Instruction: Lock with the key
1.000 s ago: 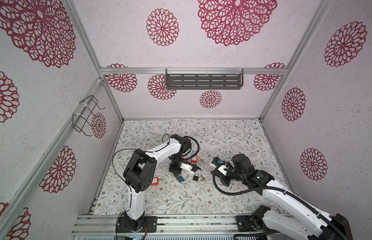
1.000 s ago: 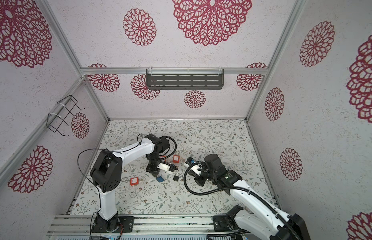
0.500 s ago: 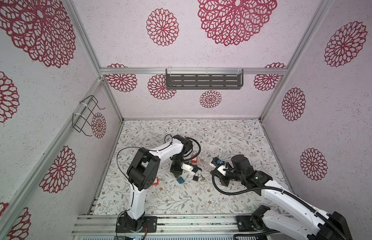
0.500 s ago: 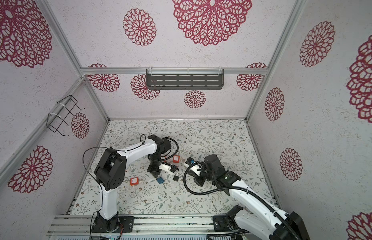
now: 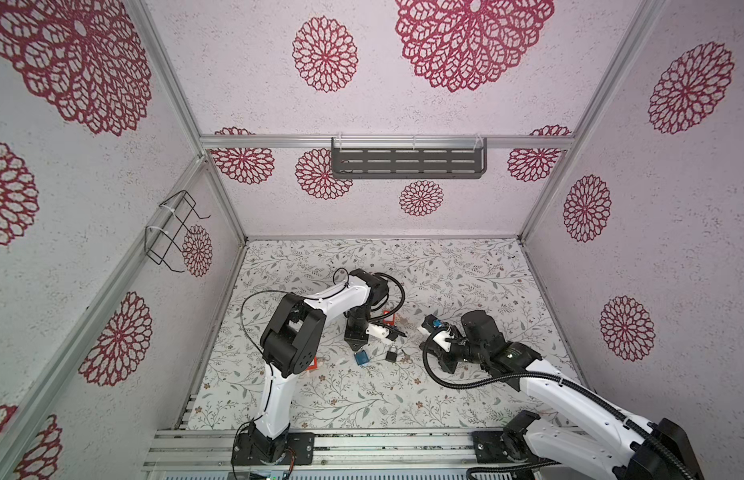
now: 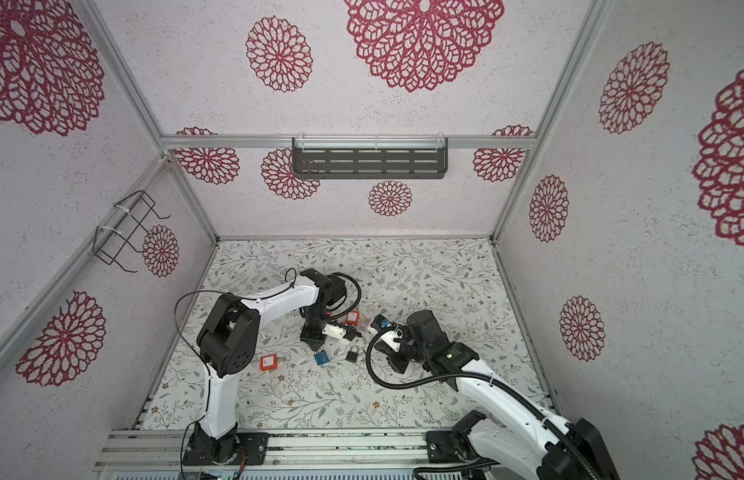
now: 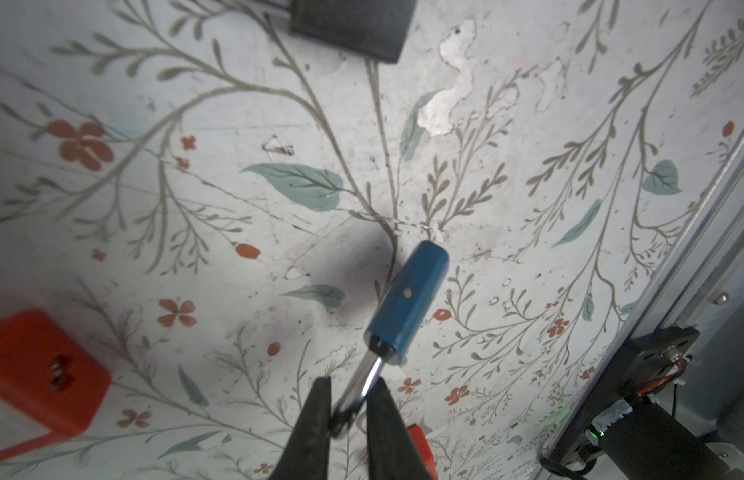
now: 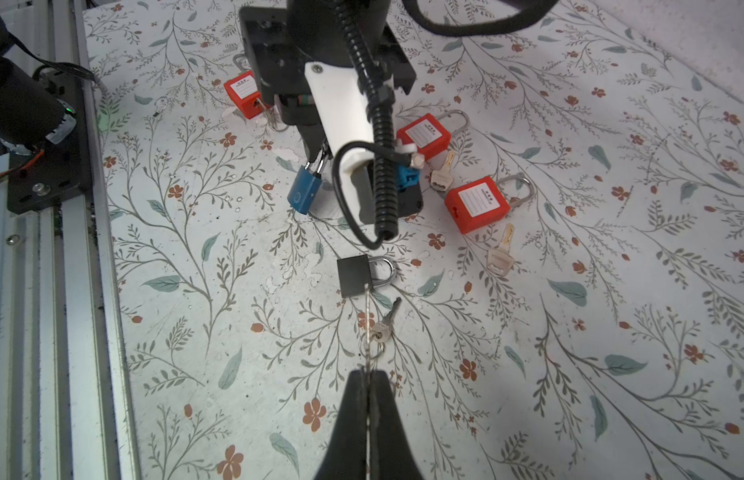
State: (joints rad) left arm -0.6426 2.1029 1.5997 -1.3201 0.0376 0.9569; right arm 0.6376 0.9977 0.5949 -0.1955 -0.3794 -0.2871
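1. The left claw (image 7: 348, 399) has just loosened around the loop of the blue padlock (image 7: 407, 299), low in the middle of the frame
2. The right claw (image 8: 368, 386) is clenched on the keys (image 8: 379, 331), so I think locking comes next

Colour rundown: the worktop (image 5: 465, 282) is white with grey-green vines, teal leaves and little rust-red flowers, with the print scuffed off in pale patches. The walls (image 5: 673, 249) are speckled pinkish-white with big crimson lacy rosettes. The left arm (image 5: 278, 395) and right arm (image 5: 569, 399) are white shells with black joints. The left pincer (image 7: 347, 399) and right pincer (image 8: 367, 374) are both black. There's one blue padlock (image 8: 305, 191) and one black padlock (image 8: 353, 275), both with silver shackles. Three orange-red padlocks (image 8: 478, 203) have white labels. Two keys (image 8: 501, 253) have brassy blades and pale heads, plus there's a silver key bunch (image 8: 378, 332). The back-wall shelf (image 5: 407, 164) is dark grey and the wire basket (image 5: 170, 232) is black.
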